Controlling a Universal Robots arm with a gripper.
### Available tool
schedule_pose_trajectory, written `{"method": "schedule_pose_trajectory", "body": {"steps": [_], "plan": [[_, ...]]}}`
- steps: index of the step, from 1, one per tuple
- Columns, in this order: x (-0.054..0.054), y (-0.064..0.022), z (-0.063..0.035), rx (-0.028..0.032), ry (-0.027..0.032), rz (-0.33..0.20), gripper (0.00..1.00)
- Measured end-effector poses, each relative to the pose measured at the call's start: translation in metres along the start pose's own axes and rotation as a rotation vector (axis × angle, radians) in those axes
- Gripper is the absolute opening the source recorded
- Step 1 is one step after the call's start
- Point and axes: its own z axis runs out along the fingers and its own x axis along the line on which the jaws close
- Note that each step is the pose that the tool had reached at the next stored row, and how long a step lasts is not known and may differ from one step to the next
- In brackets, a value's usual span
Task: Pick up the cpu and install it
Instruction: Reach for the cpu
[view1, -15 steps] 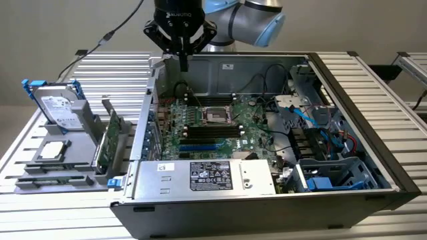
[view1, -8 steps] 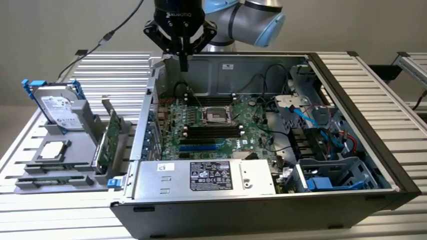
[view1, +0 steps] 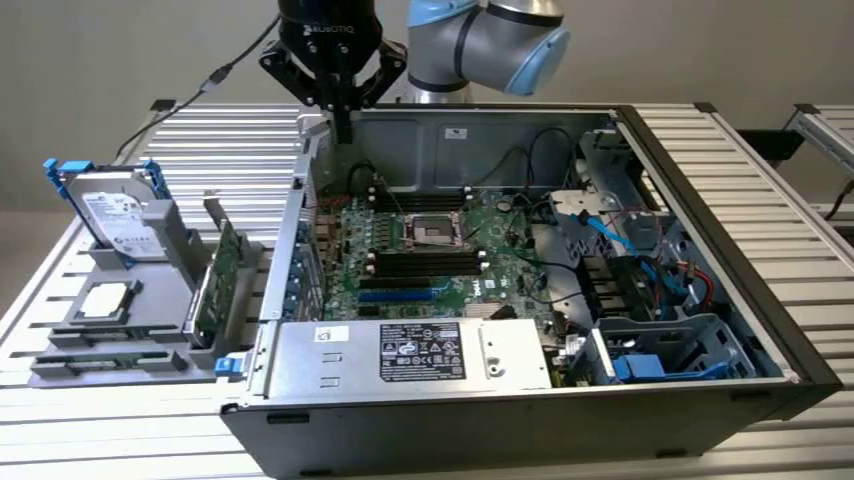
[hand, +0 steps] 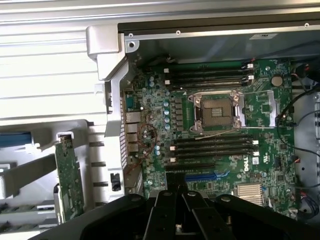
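On the grey plastic holder tray (view1: 54, 345) at the exterior view's left, the one small, flat, square cpu with a dull silver metal top (view1: 107, 298) lies face up in a shallow recess. Being square, it has no long axis; its edges run roughly in line with the tray's edges. The arm's black two-fingered pincer (view1: 342, 130) hangs well apart from it, over the rear corner of the open black and grey computer case (view1: 694, 200), pointing straight down. Its fingers are pressed together with nothing between them. In the wrist view the same closed pincer (hand: 176, 192) sits above the one green motherboard (hand: 150, 95), whose single metal-framed processor socket (hand: 216, 111) stands uncovered, near the fingertips but not beneath them. Also on the tray, behind the cpu, one large silver hard drive with a white label and blue bracket (view1: 114, 215) stands upright. Long green card boards (view1: 214, 285) stand on edge between the cpu and the case; I cannot count them surely.
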Motion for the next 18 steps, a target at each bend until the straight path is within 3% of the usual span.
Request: {"method": "schedule_pose_trajectory", "body": {"steps": [18], "plan": [[0.082, -0.0034, 0.0009, 0.0000, 0.0001, 0.000, 0.11]]}}
